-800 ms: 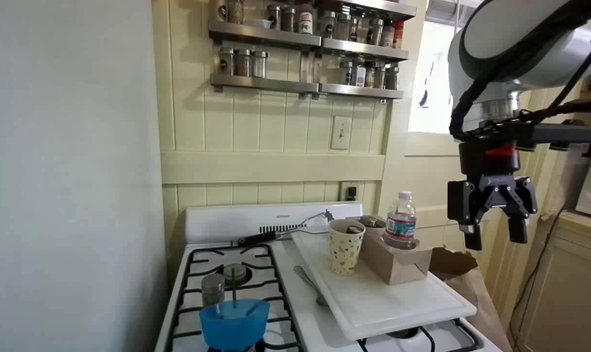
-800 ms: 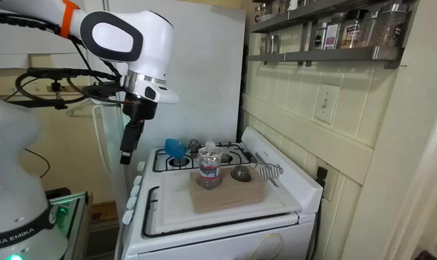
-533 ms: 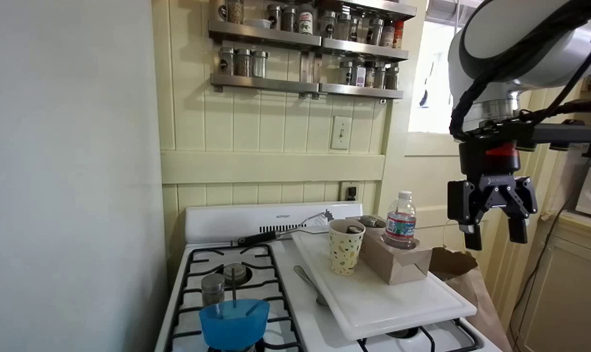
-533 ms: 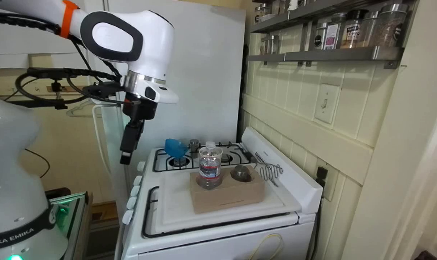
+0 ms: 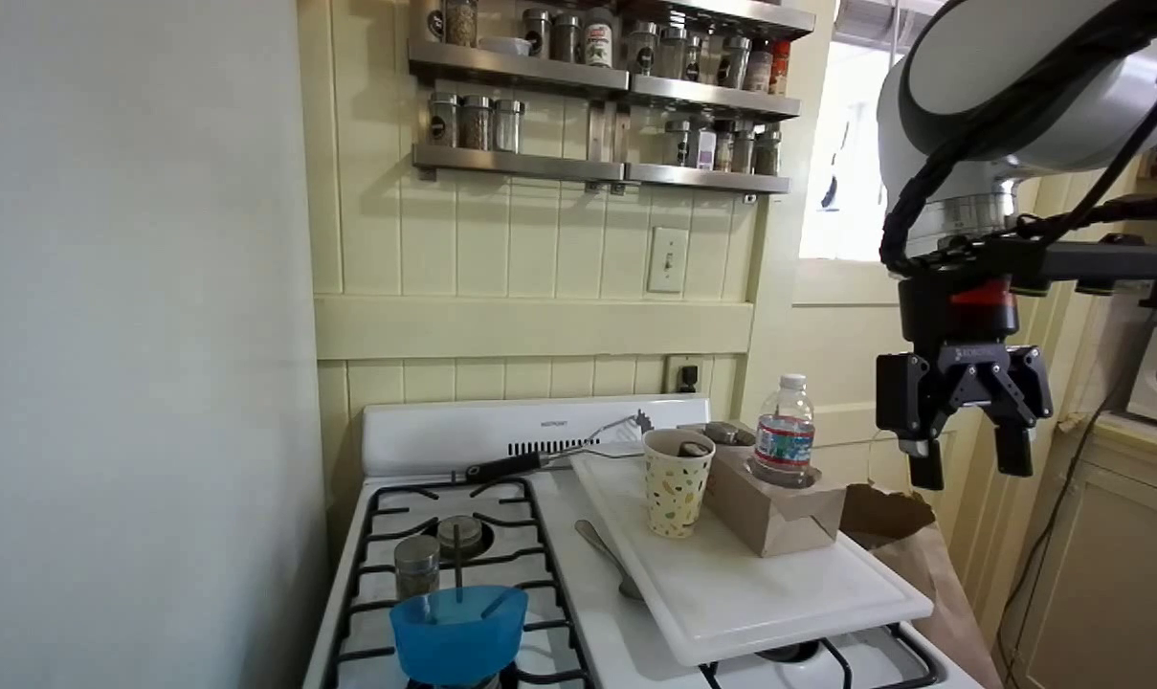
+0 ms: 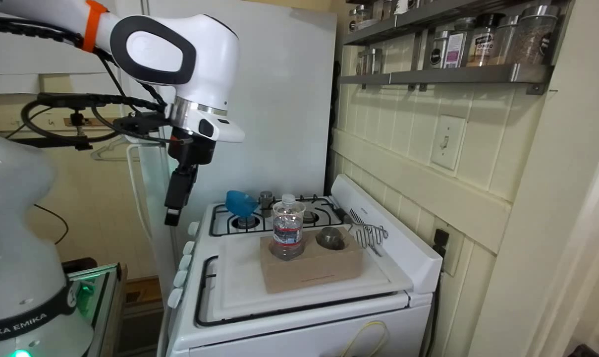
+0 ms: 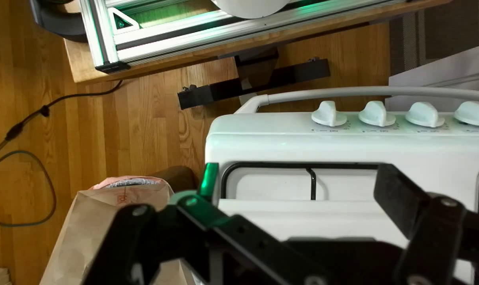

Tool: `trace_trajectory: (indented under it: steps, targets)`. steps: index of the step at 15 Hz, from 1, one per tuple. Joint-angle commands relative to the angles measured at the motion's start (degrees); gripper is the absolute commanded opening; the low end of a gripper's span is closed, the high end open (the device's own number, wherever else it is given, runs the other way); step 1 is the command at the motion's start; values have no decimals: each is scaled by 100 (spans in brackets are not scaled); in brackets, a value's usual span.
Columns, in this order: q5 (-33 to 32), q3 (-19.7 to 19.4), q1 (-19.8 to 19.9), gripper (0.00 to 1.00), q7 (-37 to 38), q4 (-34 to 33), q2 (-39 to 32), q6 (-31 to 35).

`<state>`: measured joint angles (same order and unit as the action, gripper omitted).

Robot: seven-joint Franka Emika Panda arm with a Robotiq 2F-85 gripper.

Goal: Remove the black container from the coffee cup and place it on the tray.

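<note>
The coffee cup [image 5: 674,493], cream with a speckled pattern, stands upright on the white tray [image 5: 769,603] in an exterior view. A dark piece, the black container [image 5: 693,449] as far as it shows, sits inside the cup's mouth; its lower part is hidden by the cup wall. The tray also shows in an exterior view [image 6: 240,292], where the cup is mostly hidden behind the bottle. My gripper [image 5: 970,466] is open and empty, high in front of the stove and apart from the cup. The wrist view shows its spread fingers [image 7: 298,180] above the stove's front edge [image 7: 302,215].
A brown box [image 5: 779,522] on the tray, beside the cup, holds a clear water bottle [image 5: 785,442] and a metal item [image 6: 331,238]. A spoon [image 5: 609,560] lies left of the tray. A blue plastic cup [image 5: 458,636] and a jar [image 5: 416,566] are on the burners. A paper bag [image 5: 923,565] stands beside the stove.
</note>
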<state>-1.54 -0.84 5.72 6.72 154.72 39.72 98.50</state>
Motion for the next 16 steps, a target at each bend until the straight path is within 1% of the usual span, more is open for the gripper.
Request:
trace_trajectory:
  steps: [1, 6, 7, 11, 14, 15, 16]
  targets:
    - [-9, -16, -17, 100, 7, -12, -1, -16]
    - [-9, -16, -17, 100, 7, -12, -1, -16]
    - [-227, -6, -118, 100, -355, -43, 83, 343]
    - [-519, 68, -406, 100, -1021, -707, -306, 629]
    - [-403, 72, -760, 100, -1512, -1159, -604, 1088]
    - [-233, -21, -899, 100, -1739, -1284, -705, 1271]
    - [-382, 61, -702, 100, -1375, -1002, -382, 1057]
